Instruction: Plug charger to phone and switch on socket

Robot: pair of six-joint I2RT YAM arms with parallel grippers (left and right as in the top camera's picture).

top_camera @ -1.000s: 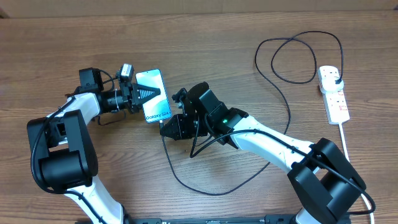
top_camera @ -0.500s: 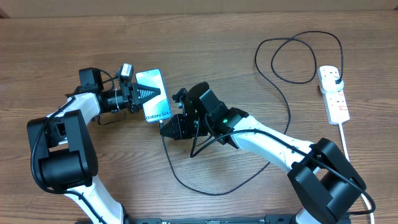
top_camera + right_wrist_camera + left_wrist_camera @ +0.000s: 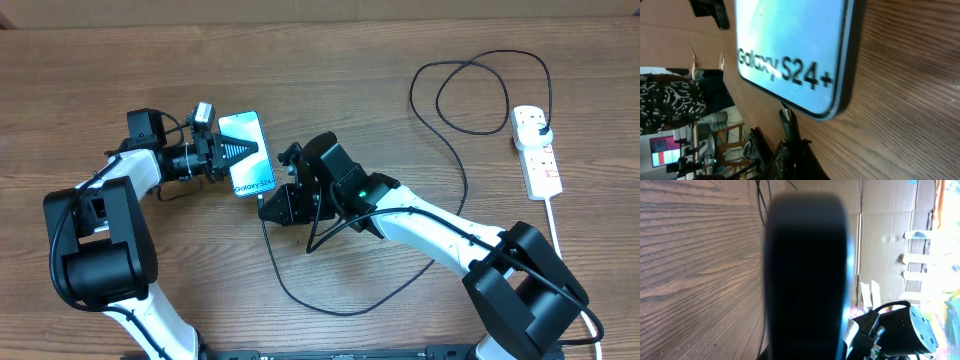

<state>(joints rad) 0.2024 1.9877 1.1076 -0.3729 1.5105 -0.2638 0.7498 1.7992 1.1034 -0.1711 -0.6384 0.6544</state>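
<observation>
Nothing has moved: my left fingers [image 3: 238, 150] stay pinched on the phone [image 3: 253, 178], my right fingers [image 3: 276, 206] stay clamped on the charger [image 3: 785, 117] tip, right at the phone's bottom edge; the socket [image 3: 536, 150] lies well beyond my right fingers

I am seeing the phone [image 3: 790, 45] held up above the wooden table [image 3: 905, 100], its blue screen reading Galaxy S24+; my right gripper [image 3: 790, 157] is pinching the charger [image 3: 787, 122]; its tip is touching the phone's near edge.
</observation>
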